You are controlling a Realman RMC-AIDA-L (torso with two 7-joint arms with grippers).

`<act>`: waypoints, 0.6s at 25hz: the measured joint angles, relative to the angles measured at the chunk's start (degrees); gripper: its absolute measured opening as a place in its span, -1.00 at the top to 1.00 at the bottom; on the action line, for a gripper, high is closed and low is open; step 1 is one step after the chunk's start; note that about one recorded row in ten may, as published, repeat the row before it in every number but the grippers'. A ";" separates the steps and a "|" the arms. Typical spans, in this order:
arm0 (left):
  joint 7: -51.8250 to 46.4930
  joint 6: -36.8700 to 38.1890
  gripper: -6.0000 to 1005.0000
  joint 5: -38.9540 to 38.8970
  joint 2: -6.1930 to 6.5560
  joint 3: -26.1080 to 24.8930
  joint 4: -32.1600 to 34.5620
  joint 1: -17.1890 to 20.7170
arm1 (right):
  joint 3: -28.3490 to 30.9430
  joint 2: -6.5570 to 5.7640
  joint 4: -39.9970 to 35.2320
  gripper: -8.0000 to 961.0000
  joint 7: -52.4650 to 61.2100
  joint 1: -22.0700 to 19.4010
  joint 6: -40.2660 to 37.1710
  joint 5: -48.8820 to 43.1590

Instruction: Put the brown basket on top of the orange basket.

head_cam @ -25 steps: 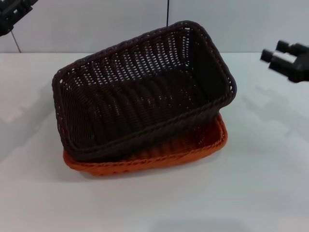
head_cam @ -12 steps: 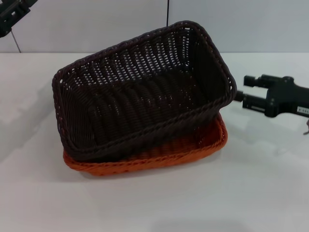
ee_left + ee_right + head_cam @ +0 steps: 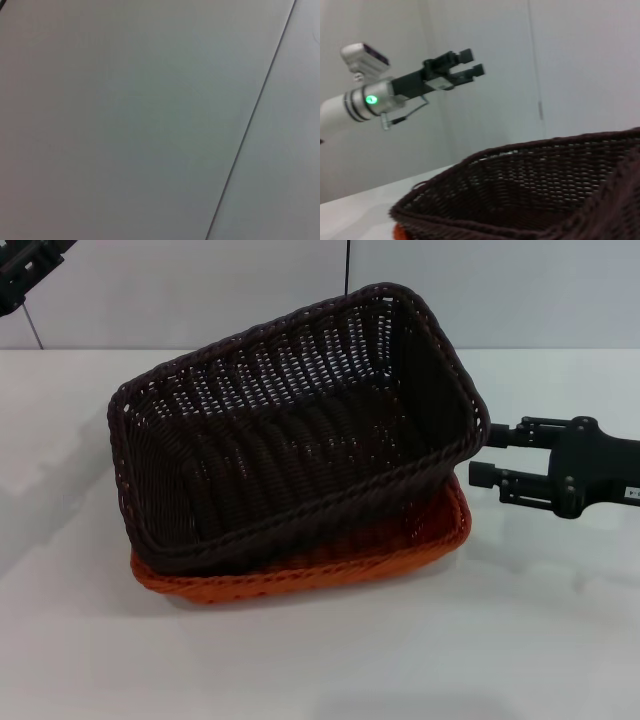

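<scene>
On the white counter (image 3: 520, 640), at its middle, the brown basket (image 3: 300, 440) is seen resting inside and on top of the orange basket (image 3: 440, 535). It is not seated flat: its far right corner is tilted upward, while its near left side sits low over the orange rim, and only the orange basket's near edge and right end remain visible beneath it. In the right wrist view the same dark woven rim (image 3: 530, 150) fills the lower part of the picture, with a sliver of orange at one low corner.

The right end effector (image 3: 483, 456) is held just beside the brown basket's raised right end, its two black fingers spread apart with nothing gripped between them; the upper finger appears to touch or nearly touch the braided rim. The left end effector (image 3: 468, 64) is parked high and well away at the far left; its fingers are wide apart.

The stacking appears nearly complete, with a settling step judged to be in hand. The next move would call for the raised end to be pressed or nudged down so the brown basket nests level.
</scene>
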 joint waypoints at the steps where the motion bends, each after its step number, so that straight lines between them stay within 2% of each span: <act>1: 0.00 0.00 -0.69 0.00 0.00 0.00 0.00 0.00 | -0.05 0.00 0.03 -0.22 0.00 0.25 -0.69 -0.28; 10: -0.01 0.40 -0.69 0.02 0.01 -0.71 0.00 0.30 | -1.45 0.51 0.53 -0.22 0.43 3.60 -10.09 -3.34; 15: -0.02 0.98 -0.69 -0.02 0.01 -0.71 0.00 0.80 | -1.93 0.24 0.20 -0.22 0.83 3.93 -16.03 -3.39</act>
